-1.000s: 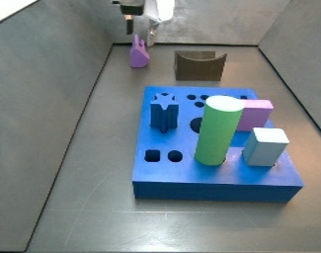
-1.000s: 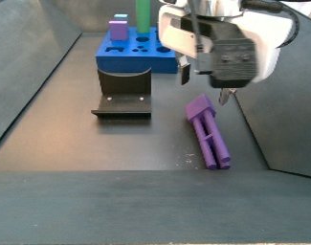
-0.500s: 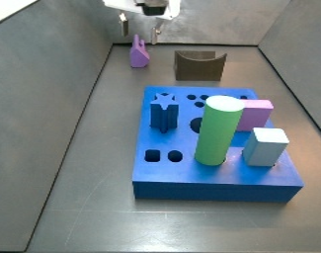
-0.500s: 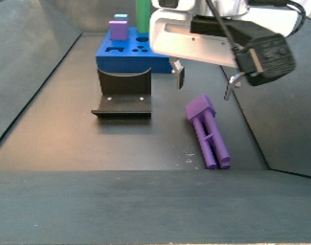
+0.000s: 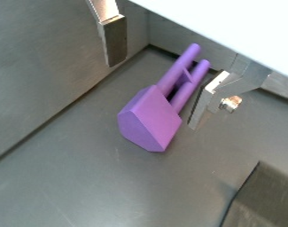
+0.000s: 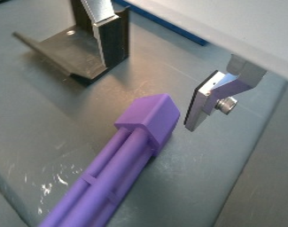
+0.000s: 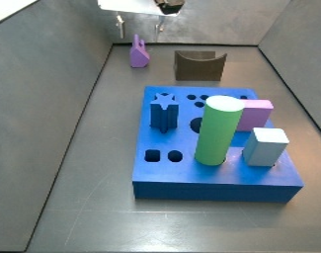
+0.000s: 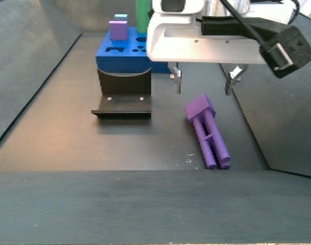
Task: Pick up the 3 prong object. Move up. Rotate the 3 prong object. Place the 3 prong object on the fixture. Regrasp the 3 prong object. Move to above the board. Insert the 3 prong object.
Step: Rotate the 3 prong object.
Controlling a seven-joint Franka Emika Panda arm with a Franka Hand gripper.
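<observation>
The light-purple 2 prong object (image 8: 209, 129) lies flat on the grey floor near the right wall, and shows small at the far end (image 7: 139, 52) near the back wall. My gripper (image 8: 204, 82) hangs open above its block end, touching nothing. In both wrist views the piece (image 5: 158, 111) (image 6: 132, 152) lies between and below the silver fingers (image 5: 115, 40) (image 6: 213, 96), prongs pointing away from the block end. The dark fixture (image 8: 122, 101) (image 7: 199, 65) stands beside it. The blue board (image 7: 190, 163) lies further along the floor.
On the board stand a tall green cylinder (image 7: 218, 128), a pink cube (image 7: 259, 112), a pale block (image 7: 266, 146) and a dark blue star peg (image 7: 164, 111). Sloping grey walls (image 7: 64, 69) close in the floor on both sides.
My gripper has stayed above the purple piece and turned about its vertical axis, so both fingers now straddle the piece's width. The piece itself has not moved.
</observation>
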